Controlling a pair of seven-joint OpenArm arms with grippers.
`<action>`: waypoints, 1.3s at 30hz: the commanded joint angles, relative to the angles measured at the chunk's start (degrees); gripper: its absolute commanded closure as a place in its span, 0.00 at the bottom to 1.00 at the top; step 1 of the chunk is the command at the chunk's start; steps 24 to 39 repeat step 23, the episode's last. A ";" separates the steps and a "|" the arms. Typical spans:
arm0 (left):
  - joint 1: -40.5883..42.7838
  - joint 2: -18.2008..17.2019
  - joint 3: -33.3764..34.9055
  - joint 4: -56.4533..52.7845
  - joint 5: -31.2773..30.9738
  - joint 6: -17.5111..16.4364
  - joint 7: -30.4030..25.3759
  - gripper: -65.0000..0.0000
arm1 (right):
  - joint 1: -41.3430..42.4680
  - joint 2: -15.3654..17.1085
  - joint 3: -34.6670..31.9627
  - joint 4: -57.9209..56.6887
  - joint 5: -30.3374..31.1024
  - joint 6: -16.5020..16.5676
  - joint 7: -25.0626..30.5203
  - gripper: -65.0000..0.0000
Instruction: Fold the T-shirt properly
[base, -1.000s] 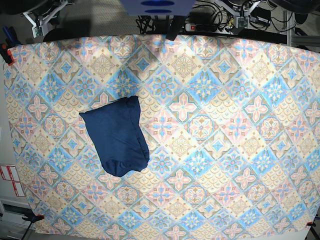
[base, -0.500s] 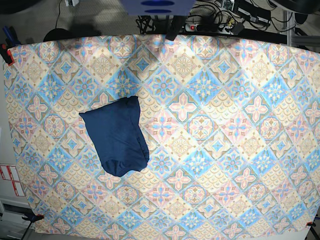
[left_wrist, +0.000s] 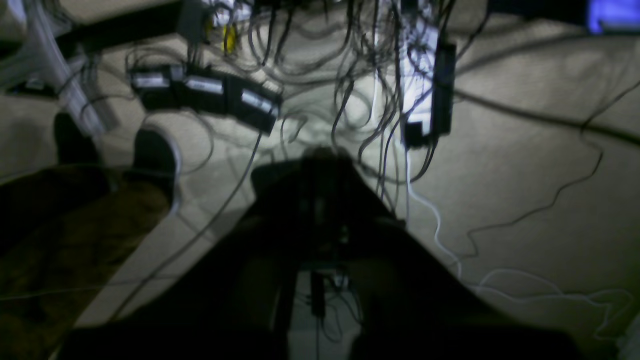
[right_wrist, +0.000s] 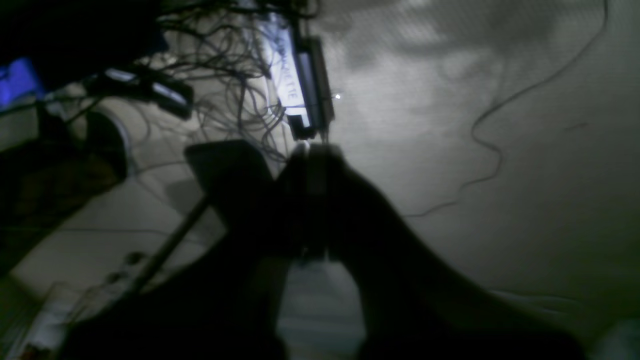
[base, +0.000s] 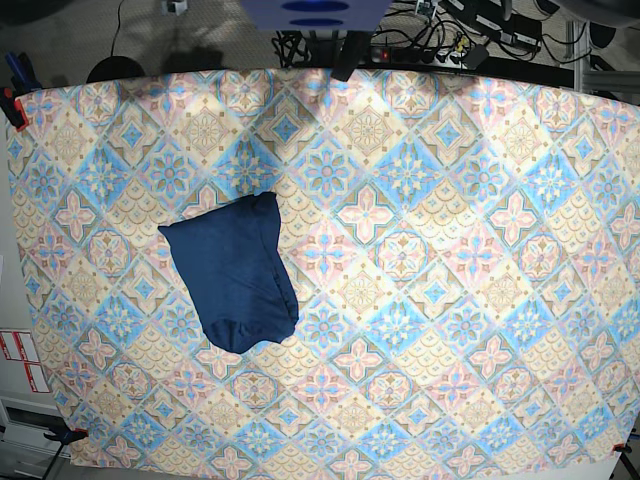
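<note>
One T-shirt (base: 231, 275), folded into a compact bundle, lies left of centre on the patterned cloth (base: 450, 250). Both arms are off the table, left gripper (left_wrist: 320, 165) and right gripper (right_wrist: 312, 150) pressed together, empty. Folding looks finished.

Left wrist view, dim and blurred. Left pincer (left_wrist: 325, 165) appears as a dark silhouette at centre, jaws together, nothing between them. Behind it: pale carpeted floor (left_wrist: 525, 165), a tangle of cables (left_wrist: 360, 75), a white power strip (left_wrist: 417, 75), dark adapter bricks (left_wrist: 205, 92).
</note>
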 joint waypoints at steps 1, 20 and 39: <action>-0.40 0.25 0.34 -2.72 0.16 0.14 -2.24 1.00 | -0.23 -0.21 -0.03 -1.69 -0.12 0.66 0.86 1.00; -14.82 2.36 7.29 -19.16 0.07 0.14 -10.32 1.00 | 9.00 -10.58 0.15 -7.49 0.41 -9.63 6.31 1.00; -15.17 2.45 7.29 -18.19 -0.28 0.14 -10.41 1.00 | 9.35 -10.76 0.15 -7.14 0.41 -9.63 6.39 1.00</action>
